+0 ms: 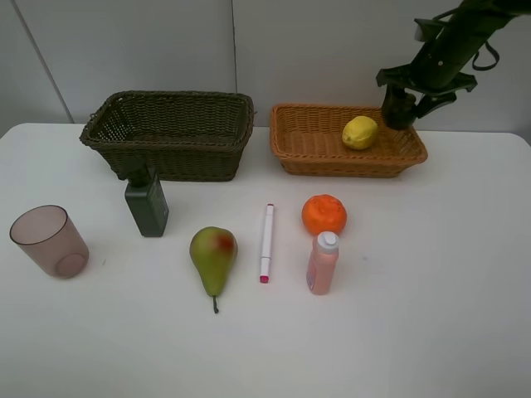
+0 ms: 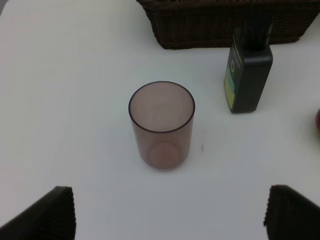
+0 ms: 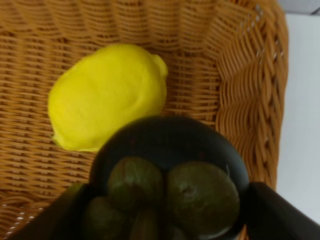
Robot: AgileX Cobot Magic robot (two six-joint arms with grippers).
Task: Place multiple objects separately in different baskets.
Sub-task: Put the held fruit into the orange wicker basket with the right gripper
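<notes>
**Mangosteen over the tan basket, not yet released**

Right fingers [image 3: 280, 217] pinched the dark mangosteen [image 3: 170, 165] from both sides, its girth holding them part-way apart. It hung over the light orange-tan basket [image 1: 348, 164], toward that basket's right end. The yellow lemon [image 3: 107, 95] lay on the weave just beside it.

Judged: the drop spot sat straight below the fingers, on bare weave between lemon and end wall. Only the right arm was placed for it.

Left fingers [image 2: 47, 215] were spread wide and empty above the counter [image 2: 65, 100]. The upright mauve cup [image 2: 161, 125] stood just ahead, centred between them.
</notes>
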